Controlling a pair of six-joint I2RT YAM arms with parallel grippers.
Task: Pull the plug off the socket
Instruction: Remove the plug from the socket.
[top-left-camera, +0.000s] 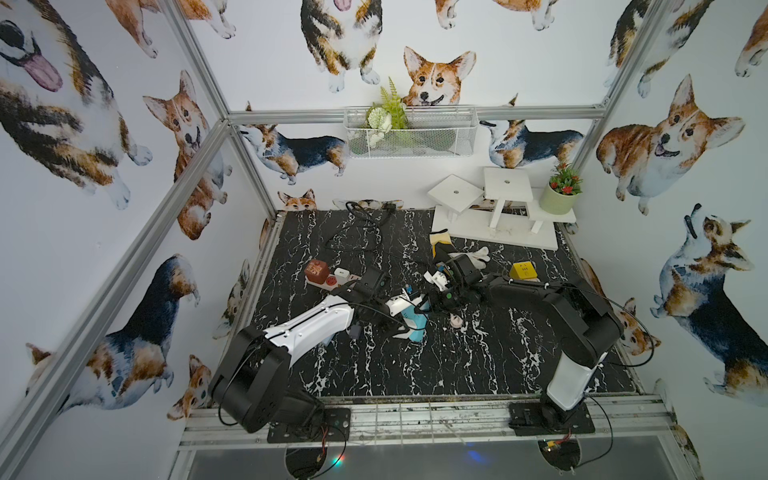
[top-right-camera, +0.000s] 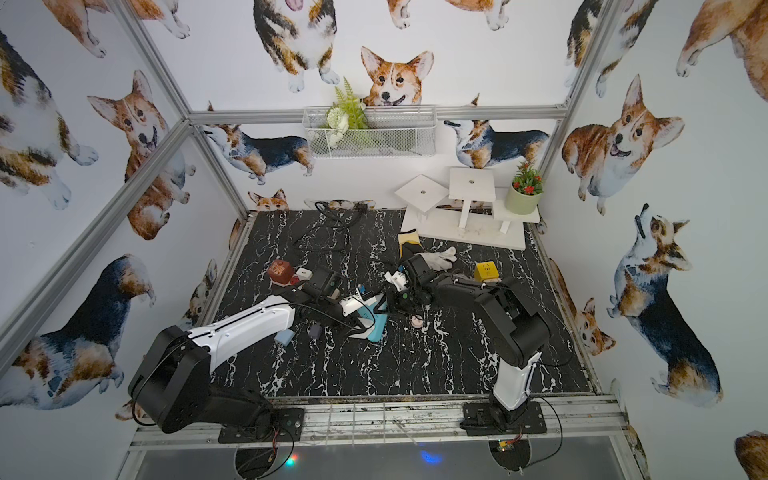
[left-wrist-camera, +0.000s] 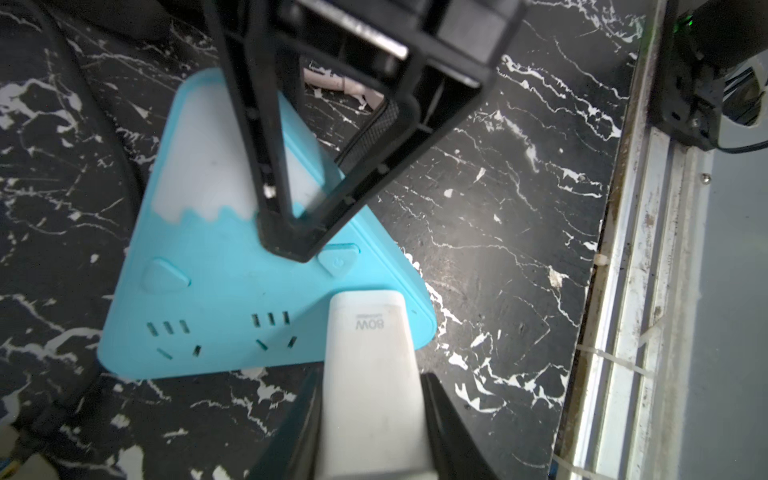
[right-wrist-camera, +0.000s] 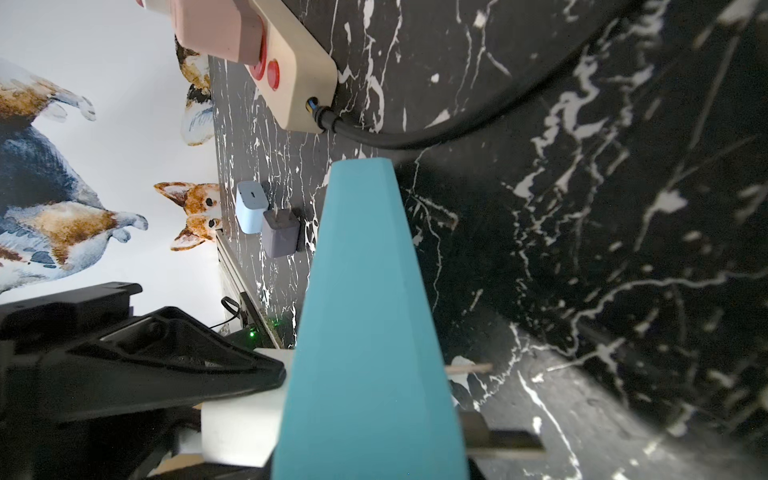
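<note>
The left arm (top-left-camera: 307, 328), white-shelled along its forearm, is stretching low over the counter (top-left-camera: 415, 365) from the near edge toward the middle. Its wrist (top-left-camera: 371, 282) is bending inward, and the left gripper (left-wrist-camera: 372, 374) is clamping the white plug (left-wrist-camera: 370, 332) between both fingers (left-wrist-camera: 453, 432). The right arm (top-left-camera: 552, 299) is standing up at the near edge, folding at the elbow and running level toward the middle, where the right gripper (left-wrist-camera: 291, 245) is pinching the blue socket (left-wrist-camera: 232, 291) across its thickness, one finger lying flat on the face.
</note>
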